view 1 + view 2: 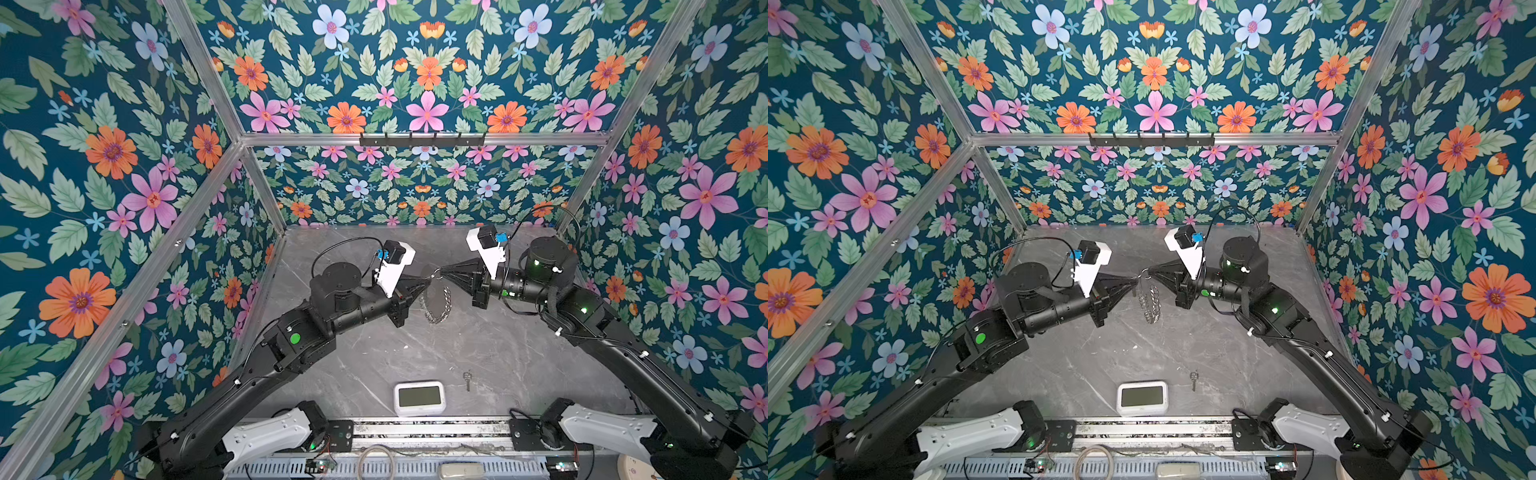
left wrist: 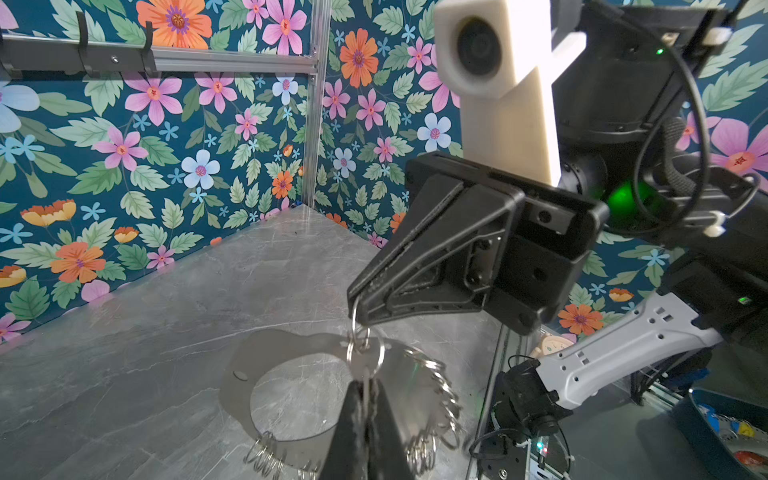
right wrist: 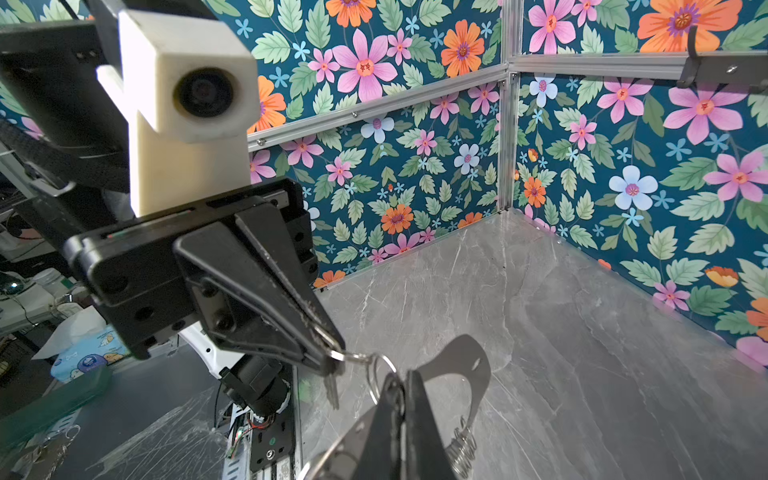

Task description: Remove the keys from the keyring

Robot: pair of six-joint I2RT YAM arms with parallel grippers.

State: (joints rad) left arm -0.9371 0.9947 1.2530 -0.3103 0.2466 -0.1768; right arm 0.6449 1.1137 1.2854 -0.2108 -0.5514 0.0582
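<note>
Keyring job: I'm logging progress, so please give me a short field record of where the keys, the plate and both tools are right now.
left tool: shut, seemingly on the held key, raised above the table
right tool: shut on a split ring, tip to tip with the left tool
keyring: hangs below the two tool tips
loose key: lies on the table, right of the clock, not touching it
progress: one key off, the other not yet

Robot lab test cell: aluminium frame (image 1: 299, 139), floral walls (image 1: 428, 62), grey marble tabletop (image 1: 415, 345).
</note>
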